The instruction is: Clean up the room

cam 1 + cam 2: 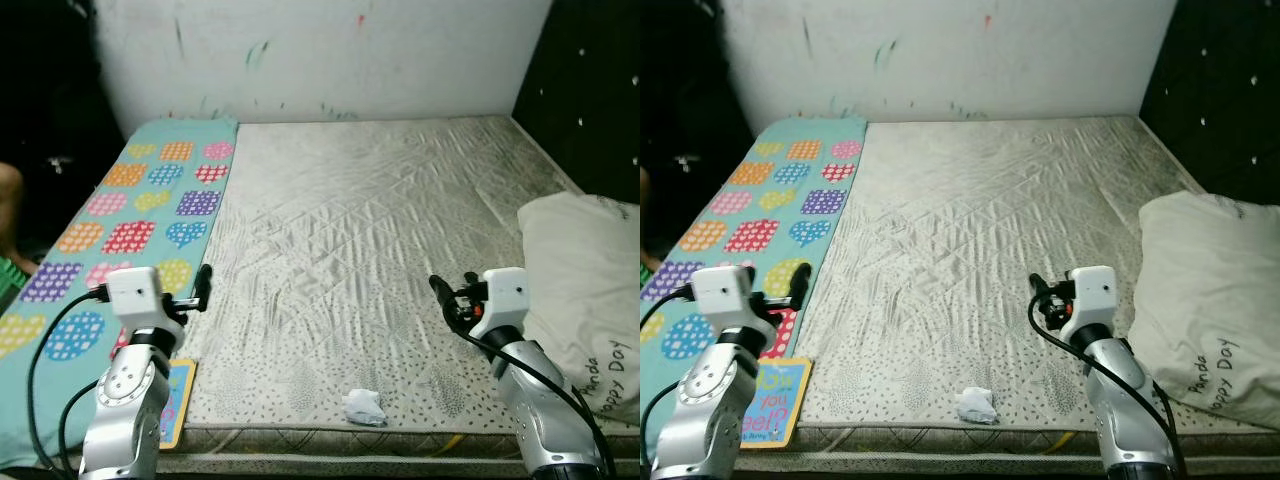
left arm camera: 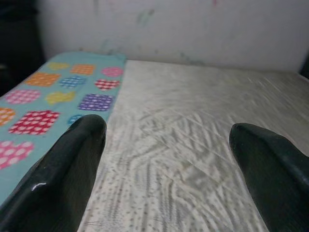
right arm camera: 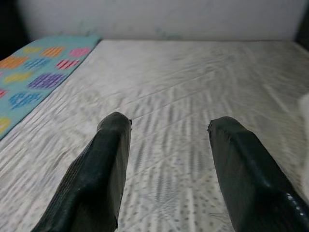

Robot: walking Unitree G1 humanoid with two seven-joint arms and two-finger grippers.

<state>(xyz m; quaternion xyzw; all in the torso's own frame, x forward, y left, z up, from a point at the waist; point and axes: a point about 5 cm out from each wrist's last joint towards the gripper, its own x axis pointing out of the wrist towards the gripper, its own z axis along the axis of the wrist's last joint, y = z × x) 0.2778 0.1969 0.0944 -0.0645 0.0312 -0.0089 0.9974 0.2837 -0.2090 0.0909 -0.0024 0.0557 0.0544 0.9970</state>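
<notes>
You're facing a wide bed with a quilted grey-white mattress (image 1: 380,230), bare across most of its top. Along its left side lies a teal blanket printed with coloured dotted hearts (image 1: 130,220); at the right edge sits a soft white pillow with dark lettering (image 1: 585,290). A flat colourful children's book (image 1: 775,400) rests at the near left corner, partly on the blanket. The obvious litter is a small crumpled white tissue wad (image 1: 364,407) near the front edge of the mattress, between your two arms, closer to the right one. Left pincer (image 2: 166,145) is spread wide, holding nothing; right pincer (image 3: 169,145) likewise parted and empty, both hovering over the mattress. The wad looks feather-light, soft, crushable; pinch it across its middle from above, fingers straddling it.
</notes>
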